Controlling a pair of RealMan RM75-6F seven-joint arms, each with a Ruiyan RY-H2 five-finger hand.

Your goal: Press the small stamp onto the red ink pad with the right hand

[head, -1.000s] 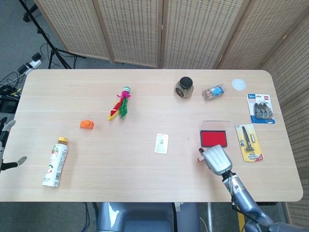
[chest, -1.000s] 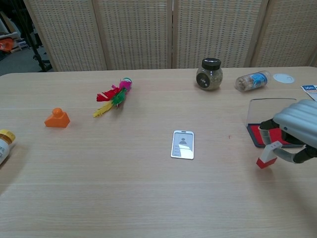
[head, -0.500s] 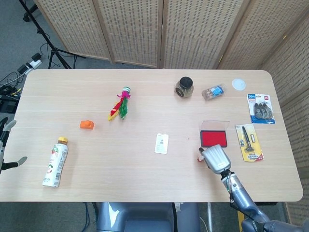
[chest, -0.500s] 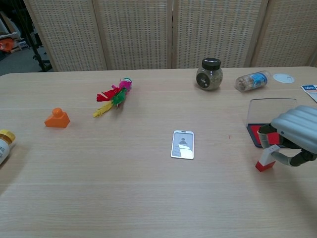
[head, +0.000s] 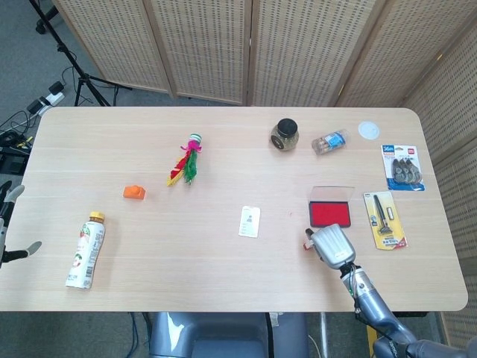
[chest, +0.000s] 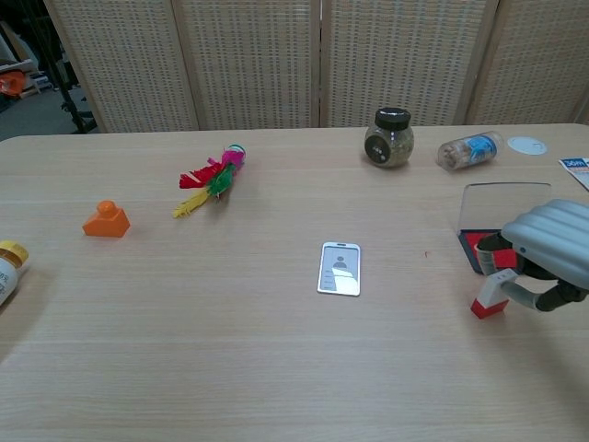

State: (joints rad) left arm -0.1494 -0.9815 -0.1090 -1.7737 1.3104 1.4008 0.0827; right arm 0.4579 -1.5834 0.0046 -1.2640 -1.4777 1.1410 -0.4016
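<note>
The small stamp (chest: 490, 295), white with a red base, is pinched in my right hand (chest: 549, 254), tilted, with its red base down at the tabletop just in front of the ink pad. The red ink pad (chest: 473, 247) lies open with its clear lid (chest: 502, 204) raised behind it. In the head view the stamp (head: 308, 240) peeks out at the left of my right hand (head: 332, 245), just below the pad (head: 329, 214). My left hand (head: 9, 224) shows at the left edge, off the table, fingers apart and empty.
A white card (chest: 340, 268) lies left of the pad. A jar (chest: 388, 137), a lying plastic bottle (chest: 468, 150) and a white disc (chest: 526, 145) sit at the back. Two blister packs (head: 384, 218) lie right of the pad. Feather toy (chest: 211, 178), orange block (chest: 106, 220) and drink bottle (head: 86, 250) lie left.
My right hand has sunk a little toward the tabletop, and the stamp's red base has dropped slightly lower and leftward. The left hand has not moved.
</note>
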